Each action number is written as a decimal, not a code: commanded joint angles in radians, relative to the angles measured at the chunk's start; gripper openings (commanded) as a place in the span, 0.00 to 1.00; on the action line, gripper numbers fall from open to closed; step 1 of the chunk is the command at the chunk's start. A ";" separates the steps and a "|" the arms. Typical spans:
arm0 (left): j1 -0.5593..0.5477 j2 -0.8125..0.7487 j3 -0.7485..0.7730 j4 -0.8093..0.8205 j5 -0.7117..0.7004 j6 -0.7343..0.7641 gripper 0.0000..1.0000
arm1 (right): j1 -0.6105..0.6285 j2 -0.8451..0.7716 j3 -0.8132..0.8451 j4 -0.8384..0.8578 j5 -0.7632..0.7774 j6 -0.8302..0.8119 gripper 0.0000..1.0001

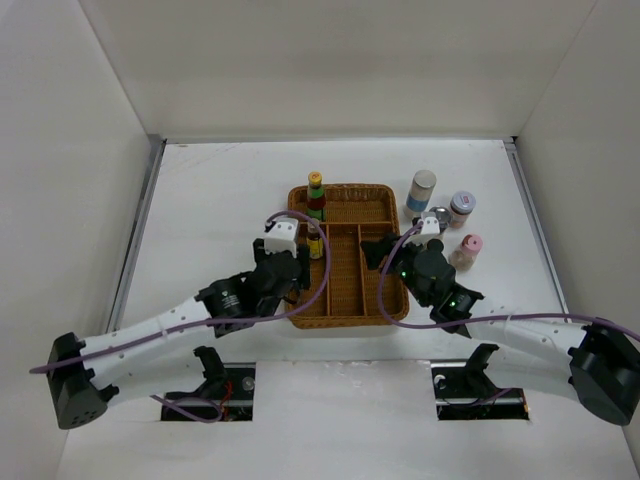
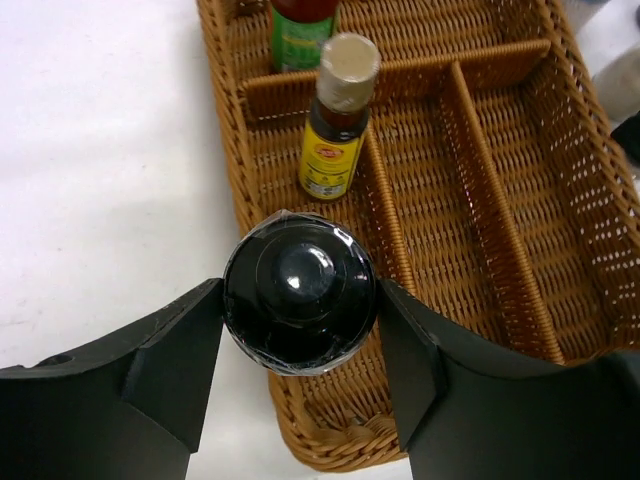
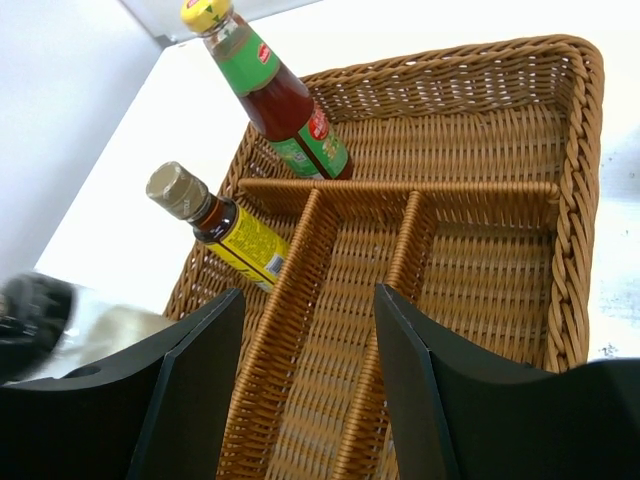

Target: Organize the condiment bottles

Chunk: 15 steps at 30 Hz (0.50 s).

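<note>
Left gripper [image 2: 300,335]: fingers pinch the squat bottle [image 2: 298,275].
Where: in the air at wicker tray's left rim, near end.
Our move: we carry it right, over the left compartment, lower it upright, clear of the rim, then release.
Right gripper [image 3: 308,300]: fingers spread, empty.

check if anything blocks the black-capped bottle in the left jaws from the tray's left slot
Nothing visible does. The black-capped bottle is held up at the tray's left rim, by the near end of that slot; the yellow-labelled bottle stands farther along it, apart.
</note>
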 commanded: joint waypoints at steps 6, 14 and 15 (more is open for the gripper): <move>0.007 0.084 -0.034 0.271 0.051 0.039 0.28 | -0.005 -0.013 0.001 0.040 0.024 -0.009 0.61; 0.027 0.160 -0.112 0.363 0.105 0.040 0.30 | -0.021 -0.049 0.013 0.010 0.030 -0.009 0.39; 0.027 0.168 -0.118 0.368 0.103 0.042 0.32 | -0.023 -0.052 0.024 -0.002 0.025 -0.009 0.26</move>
